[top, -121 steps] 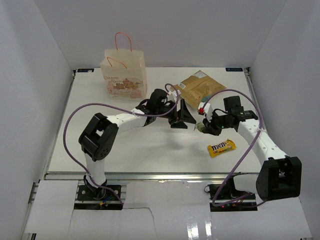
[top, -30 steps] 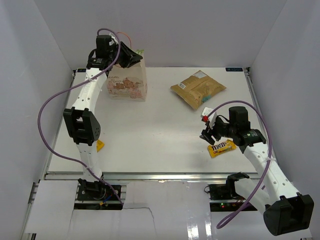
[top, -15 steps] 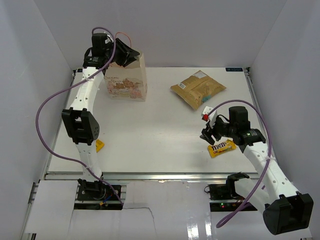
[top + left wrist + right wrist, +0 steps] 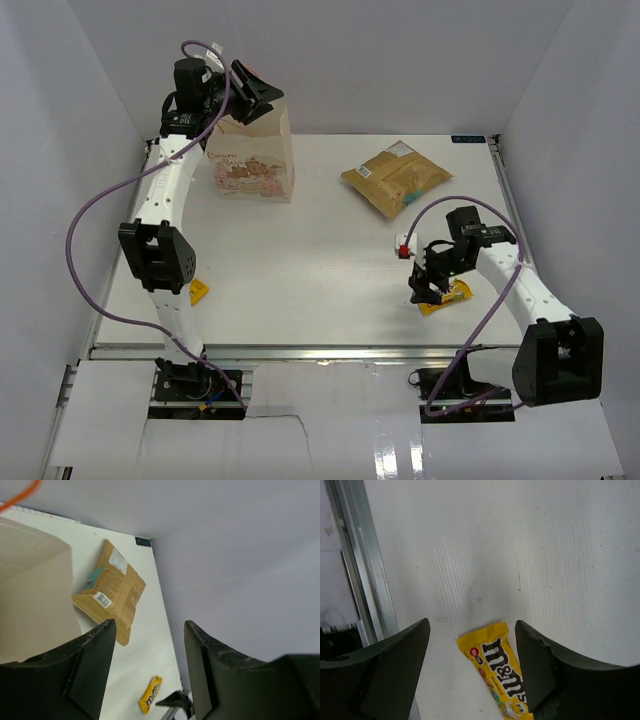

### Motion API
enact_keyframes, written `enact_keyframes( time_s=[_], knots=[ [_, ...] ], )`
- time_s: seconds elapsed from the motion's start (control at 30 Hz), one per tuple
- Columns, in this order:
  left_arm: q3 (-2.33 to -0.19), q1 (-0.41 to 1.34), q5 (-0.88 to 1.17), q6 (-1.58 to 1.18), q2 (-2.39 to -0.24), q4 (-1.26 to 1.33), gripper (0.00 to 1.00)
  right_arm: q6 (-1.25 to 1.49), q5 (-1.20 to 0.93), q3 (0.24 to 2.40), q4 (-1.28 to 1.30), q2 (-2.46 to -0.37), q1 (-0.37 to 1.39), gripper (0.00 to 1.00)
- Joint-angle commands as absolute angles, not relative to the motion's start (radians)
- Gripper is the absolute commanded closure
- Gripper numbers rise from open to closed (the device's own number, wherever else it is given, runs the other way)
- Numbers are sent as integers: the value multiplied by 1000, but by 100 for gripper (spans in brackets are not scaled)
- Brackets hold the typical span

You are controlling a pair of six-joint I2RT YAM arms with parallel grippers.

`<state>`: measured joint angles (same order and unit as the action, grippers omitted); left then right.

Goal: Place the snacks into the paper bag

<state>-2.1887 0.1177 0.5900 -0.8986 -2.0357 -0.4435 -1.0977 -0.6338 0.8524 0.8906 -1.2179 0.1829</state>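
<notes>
Jaws of the right tool (image 4: 472, 627) stand apart over the yellow M&M's packet (image 4: 497, 672) on the surface (image 4: 300, 260); the left tool (image 4: 147, 625), apart and empty, hangs above the paper bag (image 4: 255, 165).

Right end effector (image 4: 425, 285) over M&M's packet (image 4: 456, 292)

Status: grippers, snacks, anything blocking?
Left gripper open, empty, at paper bag mouth. Right gripper open over M&M's packet. Tan pouch not bagged. Nothing blocking.
</notes>
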Motion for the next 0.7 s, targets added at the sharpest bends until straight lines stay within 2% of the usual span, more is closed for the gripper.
enact_keyframes(
  time_s=[0.0, 0.07, 0.1, 0.13, 0.17, 0.2, 0.23, 0.3, 0.37, 0.57, 0.6, 0.67],
  knots=[
    [-2103, 118, 741, -770, -1872, -267, 33, -1561, -642, 919, 1166, -1229, 120, 25],
    [-2009, 130, 767, -677, -1754, -215, 29, -1682, -539, 887, 1140, -1235, 94, 25],
    [-1873, 136, 764, -651, -1702, -187, 26, -1696, -508, 879, 1122, -1241, 87, 25],
    [-1789, 143, 738, -631, -1586, -113, 22, -1713, -480, 873, 1106, -1259, 80, 25],
    [-1699, 152, 729, -617, -1522, -56, 12, -1747, -427, 856, 1076, -1270, 77, 24],
    [-1517, 153, 726, -621, -1466, -7, 8, -1749, -402, 847, 1046, -1279, 75, 24],
    [-1435, 155, 713, -641, -1362, 100, 3, -1761, -359, 838, 992, -1302, 71, 24],
    [-1247, 160, 704, -664, -1277, 139, 3, -1760, -330, 819, 931, -1356, 68, 25],
    [-1156, 190, 671, -690, -1185, 146, 3, -1724, -313, 834, 879, -1406, 66, 26],
    [-912, 339, 582, -752, -1095, 144, 3, -1686, -272, 887, 851, -1519, 66, 43],
    [-896, 360, 568, -756, -1098, 146, 3, -1689, -262, 876, 842, -1520, 66, 53],
    [-862, 420, 549, -778, -1118, 156, 3, -1692, -255, 844, 842, -1519, 66, 62]
  ],
)
